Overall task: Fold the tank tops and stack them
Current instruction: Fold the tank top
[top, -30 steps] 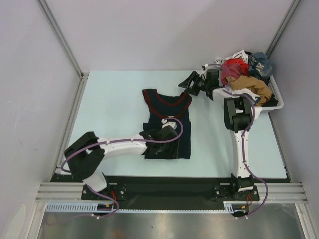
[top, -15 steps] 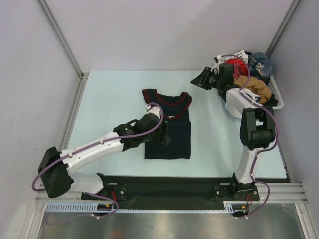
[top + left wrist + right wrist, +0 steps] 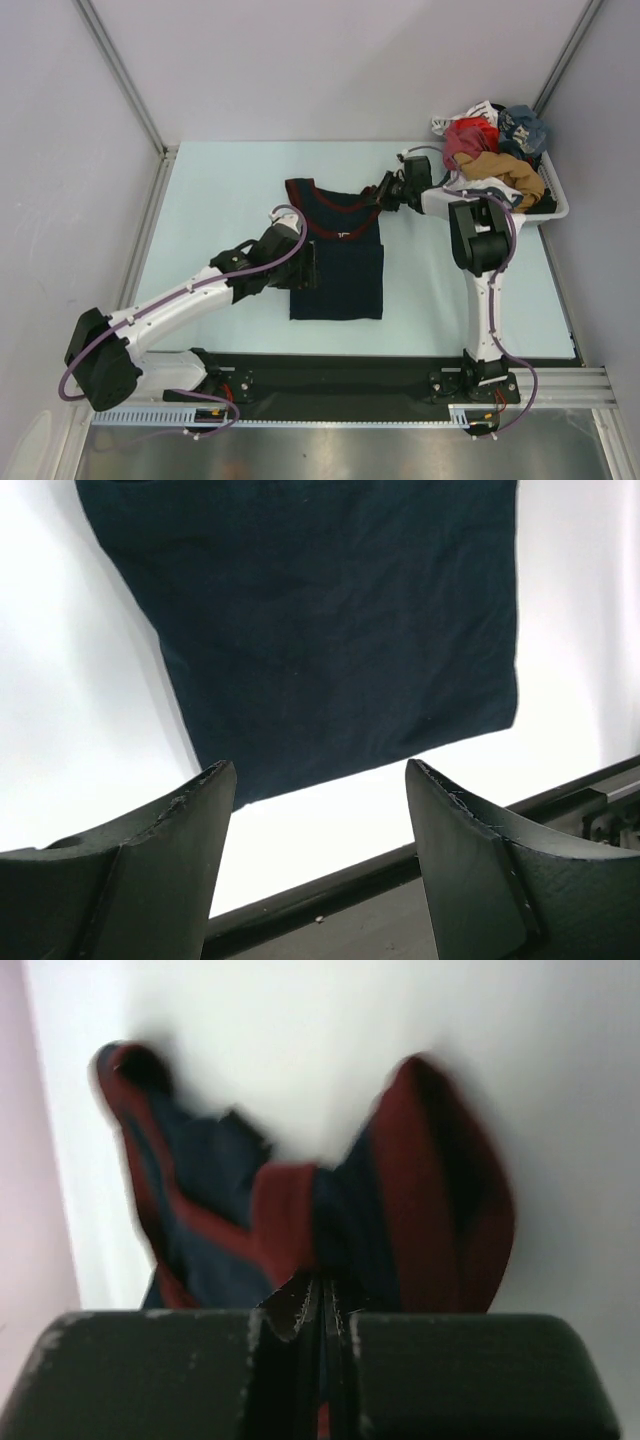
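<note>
1. The right gripper (image 3: 385, 194) (image 3: 322, 1302) was clamped tight on the maroon-trimmed shoulder strap at the far right corner of the navy tank top (image 3: 338, 272).
2. The left gripper (image 3: 303, 266) (image 3: 315, 772) stood wide apart and held nothing. It sat at the top's left edge, and its wrist view showed the dark cloth just beyond its fingers.
3. The top lay in the middle of the table (image 3: 220, 200). Its near part was a flat, dark rectangle with the hem toward the arm bases, and its far neckline end was rumpled.
4. A white basket (image 3: 556, 207) at the table's far right corner held a heap of other clothes (image 3: 490, 150).
</note>
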Available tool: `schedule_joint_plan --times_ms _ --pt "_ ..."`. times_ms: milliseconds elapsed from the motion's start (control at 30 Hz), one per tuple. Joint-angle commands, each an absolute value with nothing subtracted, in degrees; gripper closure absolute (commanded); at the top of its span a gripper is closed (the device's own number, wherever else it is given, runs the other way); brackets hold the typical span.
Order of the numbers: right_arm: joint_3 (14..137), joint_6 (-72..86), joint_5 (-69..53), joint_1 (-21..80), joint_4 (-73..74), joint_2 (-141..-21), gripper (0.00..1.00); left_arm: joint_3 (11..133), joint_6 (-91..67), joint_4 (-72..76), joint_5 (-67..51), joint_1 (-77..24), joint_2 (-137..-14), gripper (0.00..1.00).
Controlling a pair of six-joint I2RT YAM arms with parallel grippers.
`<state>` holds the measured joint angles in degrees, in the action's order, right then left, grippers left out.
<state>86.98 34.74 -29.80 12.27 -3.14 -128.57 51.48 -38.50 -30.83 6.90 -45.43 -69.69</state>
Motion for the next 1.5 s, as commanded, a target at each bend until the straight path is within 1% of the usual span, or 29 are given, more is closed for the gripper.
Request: schedule_joint_plan --times_ms 0,33,67,167,233,300,333,367,400,433,500,533,633,700,767,800,833,867,1000,1067,1100,1233,1267,1300,1333,1367,1433,1467 --pt "95.17 35.59 -24.70 12.66 -2.29 -133.75 0.98 50.45 -36.65 -29.97 5.89 -44.03 -68.82 0.25" --pt "97.01 36.12 -24.44 12.57 -1.85 -137.42 0.98 50.36 -36.56 -29.88 5.89 -43.95 -68.82 0.25" --pt "101.90 36.21 -24.69 12.74 -0.37 -139.20 0.98 50.36 -36.39 -29.97 5.98 -43.86 -68.73 0.25" --pt "107.82 37.00 -26.89 12.92 4.47 -144.21 0.95 49.92 -36.12 -30.14 6.15 -43.25 -69.17 0.25" --pt "108.02 37.00 -27.42 12.92 4.31 -143.79 0.92 49.48 -35.86 -30.15 6.06 -42.37 -68.64 0.25" --pt "104.01 36.65 -27.25 13.09 1.68 -140.11 0.85 48.87 -34.63 -29.97 5.02 -38.43 -67.33 0.25" --pt "102.32 36.56 -27.77 13.01 0.45 -138.79 0.78 48.69 -33.50 -28.93 4.57 -34.23 -67.06 0.24" --pt "100.74 36.56 -28.38 13.01 -2.69 -137.13 0.72 48.52 -32.96 -28.31 4.14 -32.01 -66.80 0.24" --pt "97.59 36.65 -28.82 12.92 -3.86 -134.41 0.64 48.86 -32.44 -27.60 2.91 -29.99 -67.06 0.24" --pt "96.51 36.56 -29.61 12.92 -4.74 -132.82 0.52 49.65 -31.91 -26.90 2.73 -26.75 -67.67 0.24" --pt "94.40 35.60 -30.06 12.92 -6.33 -129.05 0.42 52.37 -31.64 -25.76 3.60 -24.53 -70.47 0.24" --pt "93.52 35.07 -29.45 12.92 -6.07 -128.07 0.33 53.17 -31.81 -23.92 3.60 -22.78 -71.71 0.24" --pt "92.82 32.00 -27.78 13.18 -2.29 -124.64 0.19 57.12 -32.60 -20.32 3.08 -19.70 -78.38 0.23" --pt "91.24 31.03 -26.29 13.36 -0.79 -122.79 0.15 60.98 -32.87 -19.34 3.34 -18.29 -84.53 0.23" --pt "88.87 29.53 -23.74 13.88 -0.35 -120.15 0.14 64.75 -33.22 -17.41 3.25 -16.62 -88.22 0.21" --pt "88.68 28.84 -22.16 14.15 1.65 -119.62 0.14 66.08 -33.31 -16.88 3.25 -16.26 -91.90 0.18" --pt "88.68 27.96 -17.62 14.32 4.89 -119.27 0.15 67.66 -33.31 -16.53 3.77 -15.74 -93.67 0.11" --pt "89.90 27.60 -15.14 15.11 6.84 -119.44 0.16 71.33 -33.31 -16.96 4.04 -15.56 -97.61 0.11" --pt "95.26 26.37 -4.60 16.96 13.52 -123.04 0.18 79.79 -33.92 -18.54 4.13 -14.68 -106.95 0.10" --pt "98.07 26.19 -1.60 17.75 16.86 -126.36 0.17 84.52 -34.71 -18.81 3.87 -14.24 -111.77 0.10" --pt "101.39 26.19 -0.28 17.75 17.74 -127.52 0.17 86.20 -34.98 -19.16 3.87 -14.24 -113.36 0.11" --pt "109.23 25.76 -1.58 18.10 20.04 -133.67 0.15 95.17 -36.03 -20.30 2.90 -14.15 -121.01 0.11" --pt "110.99 24.97 -1.49 18.37 20.82 -136.20 0.15 99.27 -36.21 -20.74 2.29 -14.15 -124.59 0.11" --pt "113.09 24.44 -0.54 19.33 21.70 -137.45 0.14 101.75 -36.65 -22.48 1.85 -14.15 -126.54 0.11" --pt "118.34 23.56 -0.09 19.77 24.75 -138.94 0.14 104.47 -36.91 -23.72 1.50 -14.24 -128.56 0.11" --pt "121.00 23.03 2.52 20.38 26.87 -140.61 0.14 109.55 -37.26 -24.95 1.23 -14.15 -132.50 0.12" --pt "127.93 21.45 6.93 21.88 31.87 -144.65 0.14 114.06 -38.23 -28.02 0.88 -14.24 -136.04 0.12" --pt "128.93 21.10 7.38 22.23 32.60 -145.45 0.14 116.43 -38.58 -28.38 0.62 -14.24 -138.23 0.13"
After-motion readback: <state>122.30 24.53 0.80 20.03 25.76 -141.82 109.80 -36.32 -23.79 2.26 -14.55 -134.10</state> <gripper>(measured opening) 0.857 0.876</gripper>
